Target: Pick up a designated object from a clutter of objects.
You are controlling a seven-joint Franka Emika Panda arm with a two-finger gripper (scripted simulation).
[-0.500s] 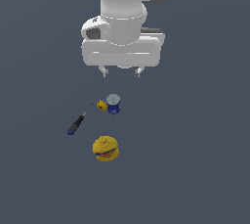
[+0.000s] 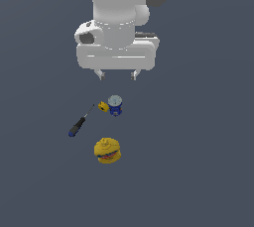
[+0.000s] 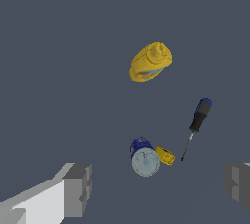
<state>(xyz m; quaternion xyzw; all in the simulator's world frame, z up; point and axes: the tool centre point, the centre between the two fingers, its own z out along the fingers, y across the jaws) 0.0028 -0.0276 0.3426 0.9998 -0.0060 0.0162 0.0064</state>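
Observation:
The small blue can [image 2: 115, 105] with a pale round top stands upright on the dark floor; it also shows in the wrist view [image 3: 144, 158]. A tiny yellow block [image 2: 103, 106] touches its side on the exterior view's left, seen too in the wrist view [image 3: 166, 156]. A thin screwdriver [image 2: 79, 123] with a dark blue handle lies further to that side. A yellow mustard bottle [image 2: 107, 150] lies nearer the camera. My gripper [image 2: 117, 76] hangs open and empty above the can, a little behind it. Its fingers [image 3: 77, 190] show wide apart in the wrist view.
The floor [image 2: 198, 161] is a plain dark grey surface with no edges or walls in view. The screwdriver [image 3: 195, 125] and the mustard bottle [image 3: 150, 62] lie apart from the can.
My gripper has shifted slightly over the objects. The can, block, screwdriver and bottle have not moved.

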